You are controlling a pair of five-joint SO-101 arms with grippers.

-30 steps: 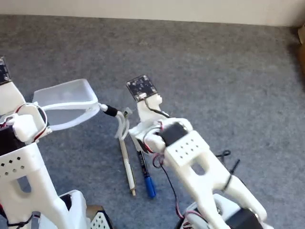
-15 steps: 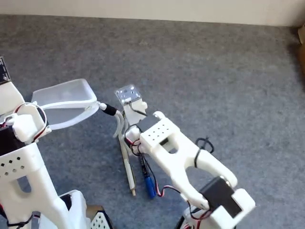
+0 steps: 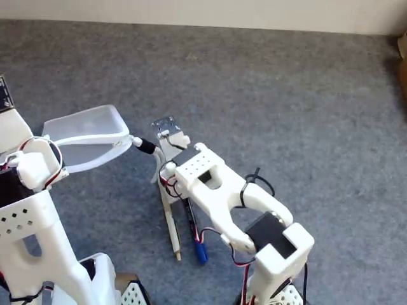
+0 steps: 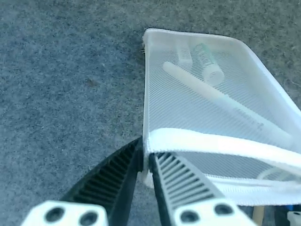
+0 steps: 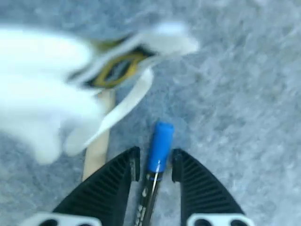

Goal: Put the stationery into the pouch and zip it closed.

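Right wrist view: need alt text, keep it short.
The right gripper has its two black fingers on either side of a blue-capped pen lying on grey carpet, with small gaps showing, not yet closed. Next to it lies a beige pen, partly under a blurred white strap.

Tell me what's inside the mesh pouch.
Through the mesh pouch: a long white pen and two short pale items near its far end. The zipper band hides whatever lies beneath it.
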